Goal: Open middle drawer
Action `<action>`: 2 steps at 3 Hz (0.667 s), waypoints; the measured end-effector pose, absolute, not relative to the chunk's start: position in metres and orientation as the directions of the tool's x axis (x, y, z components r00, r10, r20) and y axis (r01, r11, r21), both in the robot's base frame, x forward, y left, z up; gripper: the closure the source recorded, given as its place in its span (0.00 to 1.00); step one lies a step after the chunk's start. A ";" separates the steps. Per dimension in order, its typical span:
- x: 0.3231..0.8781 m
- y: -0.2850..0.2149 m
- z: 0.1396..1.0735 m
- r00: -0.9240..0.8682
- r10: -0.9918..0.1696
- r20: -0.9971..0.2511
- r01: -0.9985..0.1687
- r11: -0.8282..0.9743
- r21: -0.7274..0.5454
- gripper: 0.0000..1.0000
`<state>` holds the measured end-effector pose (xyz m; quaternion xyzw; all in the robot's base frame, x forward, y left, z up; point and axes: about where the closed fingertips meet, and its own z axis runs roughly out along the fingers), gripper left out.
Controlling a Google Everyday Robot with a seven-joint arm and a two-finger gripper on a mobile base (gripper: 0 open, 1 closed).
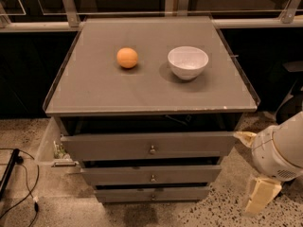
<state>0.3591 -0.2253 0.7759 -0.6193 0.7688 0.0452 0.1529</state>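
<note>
A grey cabinet (pixel 151 96) has three drawer fronts stacked at its front, each with a small round metal knob. The middle drawer (pixel 118 176) sits under the taller top drawer (pixel 109 147), which sticks out a little, and above the slim bottom drawer (pixel 123 194). The middle drawer's knob (pixel 153 178) is free, with nothing touching it. My gripper (pixel 261 196) hangs low at the right, beside the cabinet's right front corner and below a white rounded arm joint (pixel 279 152). It is apart from every drawer and holds nothing that I can see.
An orange ball (pixel 127 57) and a white bowl (pixel 188 62) stand on the cabinet top. A white side compartment (pixel 47 148) sticks out at the cabinet's left. Black cables (pixel 19 183) lie on the speckled floor at the left. A glass railing (pixel 151 4) runs behind.
</note>
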 end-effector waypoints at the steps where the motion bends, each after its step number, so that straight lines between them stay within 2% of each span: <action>1: 0.362 -0.230 0.736 -0.180 -0.936 -0.304 -0.971 0.219 -0.098 0.00; 2: 0.376 -0.252 0.648 -0.185 -0.926 -0.330 -0.972 0.221 -0.076 0.00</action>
